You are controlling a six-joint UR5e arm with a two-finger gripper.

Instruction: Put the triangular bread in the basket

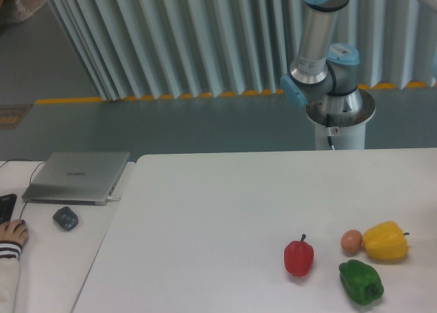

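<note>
Well, gripper, triangular bread and basket are all sitting outside the camera's view, so jaw state is unknowable; only the arm [315,43] is showing; risk: bread slipping or missing the basket unseen, nobody catching it.

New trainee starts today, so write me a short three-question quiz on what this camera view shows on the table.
1. True or false: the triangular bread lies on the white table in this view.
2. Which item touches or nearly touches the yellow pepper? A) the red pepper B) the small brown egg C) the laptop
3. Fill in: the pepper nearest the front edge is the ____ one.

Key:
1. False; neither the bread, the basket nor the claw is in view.
2. B
3. green; the green pepper sits in front of the yellow one.
</note>
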